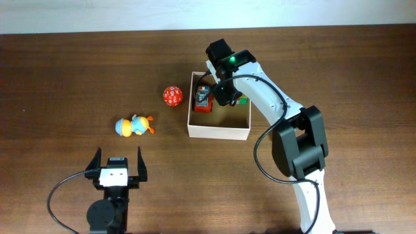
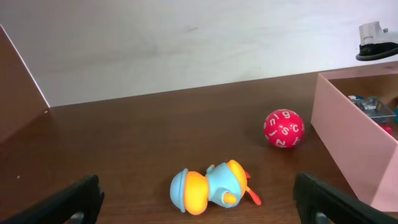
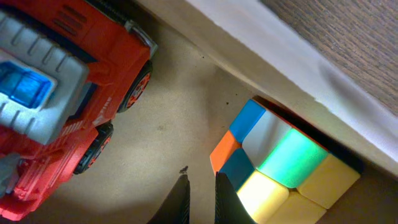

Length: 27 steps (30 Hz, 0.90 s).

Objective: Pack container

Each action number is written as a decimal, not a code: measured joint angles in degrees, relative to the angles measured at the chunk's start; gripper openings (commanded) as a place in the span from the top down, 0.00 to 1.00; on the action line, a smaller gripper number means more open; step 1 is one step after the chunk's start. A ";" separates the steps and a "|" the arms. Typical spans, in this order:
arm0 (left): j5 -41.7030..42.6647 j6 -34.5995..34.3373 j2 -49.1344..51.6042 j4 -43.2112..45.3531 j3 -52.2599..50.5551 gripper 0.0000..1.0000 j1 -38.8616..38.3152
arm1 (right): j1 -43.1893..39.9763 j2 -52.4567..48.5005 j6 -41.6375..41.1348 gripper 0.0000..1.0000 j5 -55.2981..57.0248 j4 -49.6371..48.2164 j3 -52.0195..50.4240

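Wooden table (image 1: 65,78), container (image 1: 219,132) square-on, opening upward

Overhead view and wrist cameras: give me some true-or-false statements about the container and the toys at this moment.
1. The red truck lies inside the container. True.
2. The red numbered ball is in the container. False: it sits on the table outside it.
3. The left gripper is open and empty. True.
4. The right gripper is wide open above the blue and orange toy. False: it is shut, down inside the container, and that toy lies apart on the table.
5. A multicoloured cube lies in the container. True.
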<state>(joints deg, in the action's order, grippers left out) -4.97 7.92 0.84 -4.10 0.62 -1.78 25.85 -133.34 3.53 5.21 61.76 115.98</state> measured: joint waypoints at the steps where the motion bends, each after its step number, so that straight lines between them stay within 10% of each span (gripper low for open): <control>1: 0.00 -0.02 0.00 0.00 0.00 0.01 0.00 | 0.00 0.00 0.28 0.90 0.28 0.17 0.00; 27: 0.00 -0.02 0.00 0.00 0.00 0.01 0.00 | 0.70 0.00 5.90 0.90 -5.81 -1.81 0.00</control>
<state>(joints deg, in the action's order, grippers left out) -4.97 7.90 0.84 -4.10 0.62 -1.78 26.55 -133.34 9.43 -0.60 59.94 115.98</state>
